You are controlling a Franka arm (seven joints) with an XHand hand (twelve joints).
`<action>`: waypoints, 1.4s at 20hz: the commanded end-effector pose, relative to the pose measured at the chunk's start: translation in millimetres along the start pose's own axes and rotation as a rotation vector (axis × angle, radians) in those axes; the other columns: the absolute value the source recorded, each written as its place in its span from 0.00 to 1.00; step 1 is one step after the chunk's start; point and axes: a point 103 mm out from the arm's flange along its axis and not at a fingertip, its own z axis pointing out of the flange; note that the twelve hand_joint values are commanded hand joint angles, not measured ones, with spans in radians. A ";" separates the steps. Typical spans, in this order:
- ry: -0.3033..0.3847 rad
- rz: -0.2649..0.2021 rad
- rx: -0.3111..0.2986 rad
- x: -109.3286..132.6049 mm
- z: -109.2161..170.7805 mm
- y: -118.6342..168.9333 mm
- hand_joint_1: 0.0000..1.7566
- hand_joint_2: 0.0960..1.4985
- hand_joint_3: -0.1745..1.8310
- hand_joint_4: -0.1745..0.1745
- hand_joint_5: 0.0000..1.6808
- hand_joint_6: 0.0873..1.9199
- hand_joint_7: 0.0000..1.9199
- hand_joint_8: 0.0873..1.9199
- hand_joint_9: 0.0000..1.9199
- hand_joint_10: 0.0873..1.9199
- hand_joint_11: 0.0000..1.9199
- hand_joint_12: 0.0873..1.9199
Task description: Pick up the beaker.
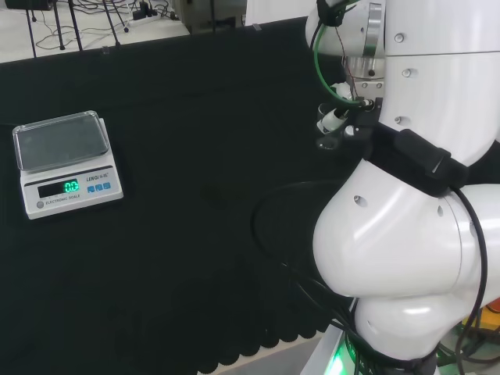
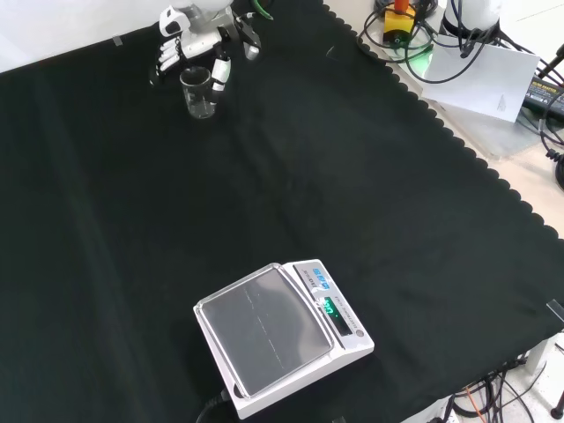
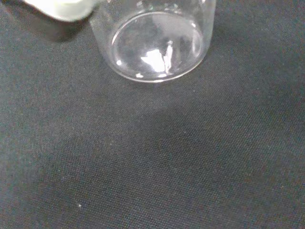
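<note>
The beaker (image 2: 198, 92) is standing upright on the surface (image 2: 291, 176), at the far edge of the black cloth in the front view, well apart from the scale (image 2: 280, 337) near the front edge. It is a small clear glass cylinder with a flat round base and an open top, and the wrist view is showing it empty, with the cloth weave visible through the base (image 3: 155, 47).

The hand (image 2: 189, 40) is sitting just behind and above the beaker in the front view, with white fingers (image 2: 166, 55) to one side and a black and white thumb (image 2: 221, 70) to the other. The digits are flanking the beaker's upper wall, spread apart, and are not yet curling round it; whether any digit is touching the glass cannot be told.

Handling judgement: the beaker is probably light, rigid and fragile, and its smooth wall is likely slippery. The best hold is around the straight wall at mid-height, thumb opposite fingers, not on the rim. An off-centre closing could tip or slide it on the cloth.

The cloth is matte, finely woven and scalloped at its edge. The scale is a white plastic box with a flat clear-covered pan and a lit green display.
</note>
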 end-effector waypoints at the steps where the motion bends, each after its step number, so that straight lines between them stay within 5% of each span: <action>1: -0.010 0.003 -0.028 9.0 2.7 3.6 0.54 0.43 0.38 0.61 0.24 0.09 0.15 0.40 0.30 0.39 0.19 0.71; 5: -0.002 0.002 -0.053 10.8 0.8 3.6 0.60 0.41 0.49 0.56 0.22 0.53 0.27 0.48 0.46 0.40 0.41 0.62; 8: 0.005 0.001 -0.063 10.6 -0.4 3.4 0.63 0.43 0.51 0.45 0.27 0.65 0.32 0.60 0.51 0.46 0.52 0.57; 10: 0.003 0.004 -0.063 20.2 2.8 7.5 0.64 0.44 0.52 0.38 0.30 0.68 0.34 0.65 0.52 0.50 0.56 0.54; 13: 0.011 0.005 -0.073 21.5 0.7 7.0 0.61 0.65 0.31 0.21 0.42 0.72 0.35 0.68 0.53 0.52 0.59 0.52; 15: 0.008 0.003 -0.074 16.2 -3.6 4.0 0.61 0.70 0.25 0.16 0.44 0.71 0.35 0.68 0.53 0.53 0.59 0.51; 19: 0.000 0.003 -0.088 26.7 -5.5 6.6 0.61 0.71 0.23 0.11 0.45 0.71 0.36 0.69 0.54 0.53 0.60 0.51; 28: -0.013 -0.024 -0.155 25.7 -74.1 -19.4 0.62 0.69 0.24 0.06 0.46 0.69 0.37 0.69 0.54 0.54 0.60 0.51</action>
